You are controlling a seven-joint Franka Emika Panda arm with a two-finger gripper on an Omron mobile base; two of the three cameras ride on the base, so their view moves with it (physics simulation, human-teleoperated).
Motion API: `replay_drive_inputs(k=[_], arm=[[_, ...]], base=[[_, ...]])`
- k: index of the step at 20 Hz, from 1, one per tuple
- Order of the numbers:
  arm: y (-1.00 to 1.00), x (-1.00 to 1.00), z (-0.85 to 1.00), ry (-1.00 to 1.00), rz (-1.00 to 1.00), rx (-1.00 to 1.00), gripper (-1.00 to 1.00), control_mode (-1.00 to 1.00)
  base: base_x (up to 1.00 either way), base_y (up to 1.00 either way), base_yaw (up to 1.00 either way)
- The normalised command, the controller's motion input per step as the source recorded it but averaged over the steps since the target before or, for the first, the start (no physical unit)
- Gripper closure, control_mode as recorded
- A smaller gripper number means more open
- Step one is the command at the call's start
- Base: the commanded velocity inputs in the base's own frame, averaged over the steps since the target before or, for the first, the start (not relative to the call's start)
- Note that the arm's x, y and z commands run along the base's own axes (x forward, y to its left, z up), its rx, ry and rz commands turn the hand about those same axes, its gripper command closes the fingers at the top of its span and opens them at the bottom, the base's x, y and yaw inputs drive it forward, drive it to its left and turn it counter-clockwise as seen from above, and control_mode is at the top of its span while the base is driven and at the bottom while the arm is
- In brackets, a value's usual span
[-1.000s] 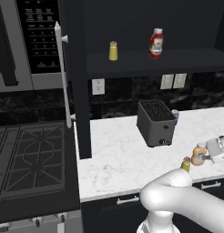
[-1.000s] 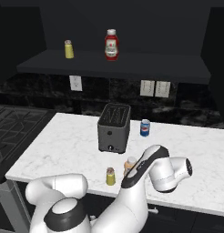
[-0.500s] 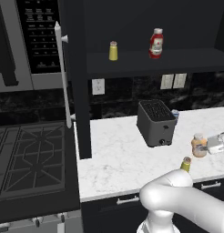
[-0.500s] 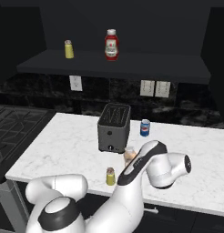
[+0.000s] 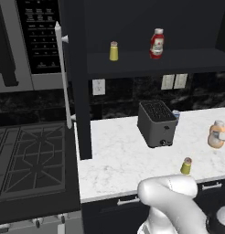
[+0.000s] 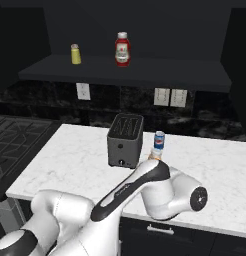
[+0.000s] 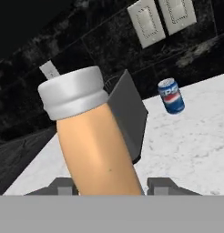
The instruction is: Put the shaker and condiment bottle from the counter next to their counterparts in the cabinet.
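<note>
gripper (image 7: 111,184) clamped on the condiment bottle (image 7: 98,145), held above the counter (image 5: 114,155); shaker (image 5: 186,166) sits on the counter, so neither item is in the cabinet (image 5: 187,59) yet.

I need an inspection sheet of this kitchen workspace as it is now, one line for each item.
Surface: white marble counter, no spills seen.
Job's things: orange bottle between the claw fingers, off the counter; shaker upright near the front edge.
Cabinet: door open; yellow shaker and ketchup on the shelf.
Clutter: toaster, soda can behind it.
Claw: shut on the bottle.
Cables: nothing seen.
Surroundings: stove, wall outlets.
</note>
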Motion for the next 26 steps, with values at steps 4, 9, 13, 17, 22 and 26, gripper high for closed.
replay_drive_inputs(k=[4,9,13,17,22,26], arm=[[0.33,-0.75,0.76,-0.06,-0.58,0.11,1.0,-1.0],[0.56,-0.51,0.99,-0.06,-0.41,0.03,1.0,-1.0],[0.52,-0.5,0.95,-0.08,-0.26,0.0,1.0,-1.0],[0.02,-0.81,0.98,-0.05,-0.2,0.02,1.0,-1.0],[0.03,-0.55,1.0,0.02,-0.1,0.0,1.0,-1.0],[0.06,-0.71,1.0,0.0,-0.02,0.0,1.0,-1.0]], base=[[0.0,0.0,0.0],[0.0,0.0,0.0],[0.0,0.0,0.0],[0.0,0.0,0.0],[0.0,0.0,0.0],[0.0,0.0,0.0]])
